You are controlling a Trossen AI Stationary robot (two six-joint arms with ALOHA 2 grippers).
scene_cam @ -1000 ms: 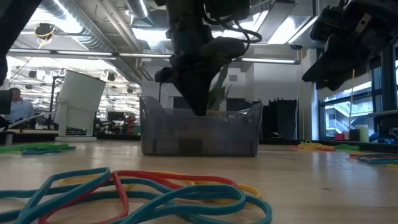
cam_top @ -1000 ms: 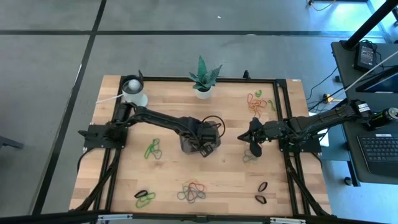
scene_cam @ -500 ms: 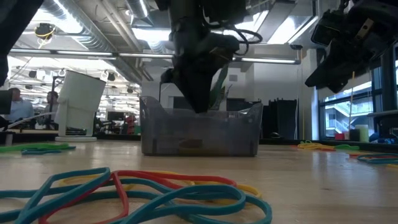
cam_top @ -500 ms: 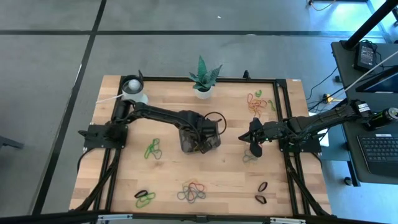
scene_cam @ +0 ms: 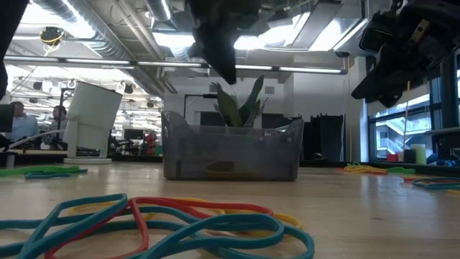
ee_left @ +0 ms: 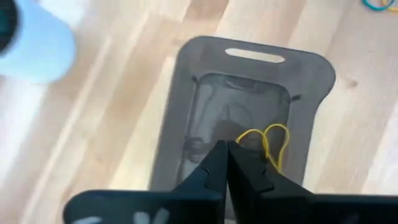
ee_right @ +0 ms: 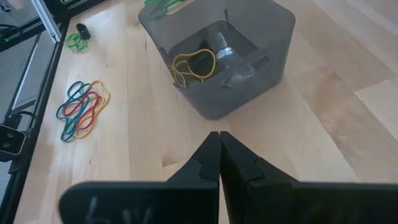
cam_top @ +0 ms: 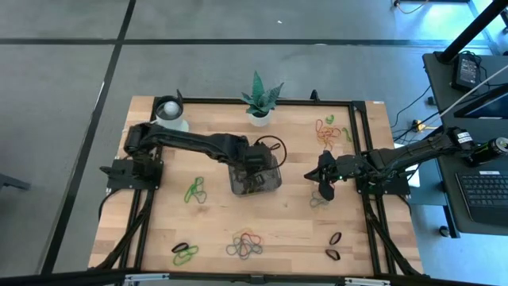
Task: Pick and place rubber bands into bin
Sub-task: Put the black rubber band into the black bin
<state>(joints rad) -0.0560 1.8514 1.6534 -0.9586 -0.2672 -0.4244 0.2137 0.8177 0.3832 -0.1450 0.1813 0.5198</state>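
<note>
From above, the left arm covers part of the bin (cam_top: 255,179), so what lies inside there can't be made out. At table height the left claw (scene_cam: 224,68) runs off the top edge, only its tip showing. The right claw (scene_cam: 392,72) is cut by the top and right edges. The far rubber bands (cam_top: 327,131) are too small to count. The bin's translucent wall blurs its contents.

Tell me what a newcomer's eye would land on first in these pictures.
First, the bin at the table's middle, with a yellow rubber band lying inside and the left end effector shut just above it. Next, the loose rubber bands near the front edge, and the potted plant at the back edge. The right end effector, also shut, waits to the bin's right.
</note>
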